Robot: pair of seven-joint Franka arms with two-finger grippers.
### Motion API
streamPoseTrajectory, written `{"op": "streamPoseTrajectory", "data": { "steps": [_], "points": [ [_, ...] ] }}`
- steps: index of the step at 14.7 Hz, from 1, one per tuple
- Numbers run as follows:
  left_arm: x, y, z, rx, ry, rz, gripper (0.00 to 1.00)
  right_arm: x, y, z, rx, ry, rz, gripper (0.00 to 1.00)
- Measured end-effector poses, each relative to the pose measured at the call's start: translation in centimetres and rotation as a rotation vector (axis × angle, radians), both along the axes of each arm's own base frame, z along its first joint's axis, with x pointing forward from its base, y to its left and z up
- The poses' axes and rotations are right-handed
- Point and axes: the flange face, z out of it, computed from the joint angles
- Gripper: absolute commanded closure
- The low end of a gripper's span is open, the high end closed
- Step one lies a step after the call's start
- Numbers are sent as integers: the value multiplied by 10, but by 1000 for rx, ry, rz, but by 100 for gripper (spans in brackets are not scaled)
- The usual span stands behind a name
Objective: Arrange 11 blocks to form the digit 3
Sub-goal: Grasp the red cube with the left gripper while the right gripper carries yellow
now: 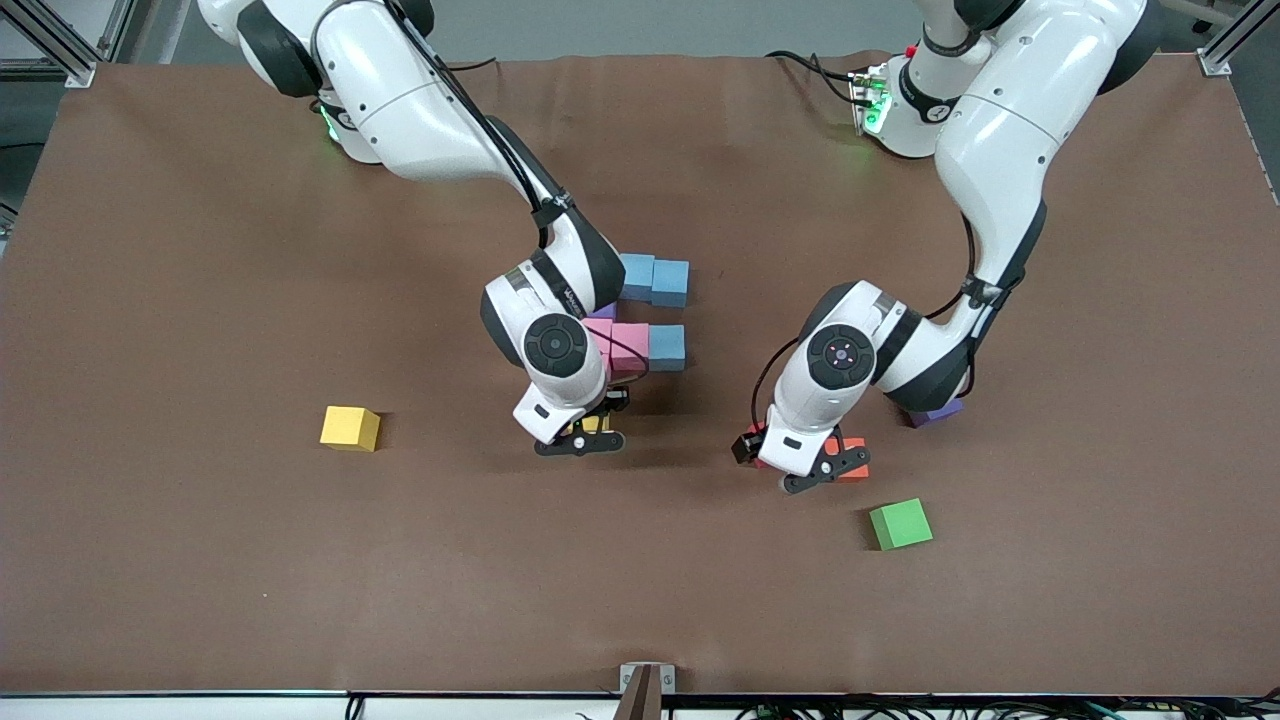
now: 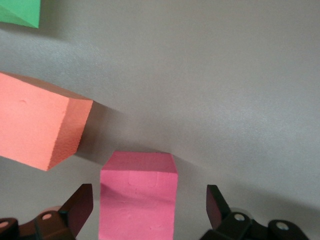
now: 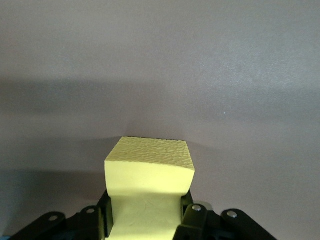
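The brown table (image 1: 200,560) fills the front view, and the unfinished digit 3 (image 1: 640,320) sits just above the middle of the frame: two blue cubes (image 1: 655,280) as one bar, a pink cube (image 1: 626,345) and another blue cube (image 1: 667,347) as the next, with the spine mostly hidden by the right arm.

The right gripper (image 1: 583,437) hangs low over the table straight below that figure in the frame, fingers clamped on a pale yellow cube (image 3: 150,165). The figure lies directly up-frame from it, so this arm is clearly the nearer one, and placing the cube probably needs only a short carry.

The left gripper (image 2: 148,200) is low over the lower middle of the frame, toward the left arm's end. Its fingers (image 2: 80,205) stand wide apart on either side of a loose pink cube (image 2: 140,172) without touching it. An orange-red cube (image 2: 35,125) lies just beside that, and the green cube (image 1: 900,524) lies lower in the frame. A deeper yellow cube (image 1: 350,428) sits alone toward the right arm's end.
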Motion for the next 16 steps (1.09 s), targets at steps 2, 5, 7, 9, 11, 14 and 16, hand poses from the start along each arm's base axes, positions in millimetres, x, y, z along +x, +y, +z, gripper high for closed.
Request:
{"op": "streamPoseTrajectory", "data": {
  "steps": [2, 5, 7, 9, 11, 14, 16],
  "points": [
    [-1, -1, -7, -2, 7, -1, 0, 2, -2, 1, 0, -2, -3, 98],
    [-3, -1, -15, 0, 18, -4, 0, 4, -4, 1, -1, -3, -7, 98],
    [-3, -1, -18, 1, 22, -6, 0, 4, -5, 1, -2, -3, -8, 98],
    [-3, -1, -20, 1, 25, -6, 3, 4, -5, 1, -2, -2, -8, 98],
    [-4, -1, -21, 2, 27, -6, 8, 3, -4, 0, -1, 0, -7, 98],
    [-4, 0, -26, 3, 33, -6, 36, 0, 0, 0, 1, 3, -3, 98],
    [-4, 0, -28, 4, 36, -6, 50, -1, 2, 0, 2, 4, 0, 98]
  ]
}}
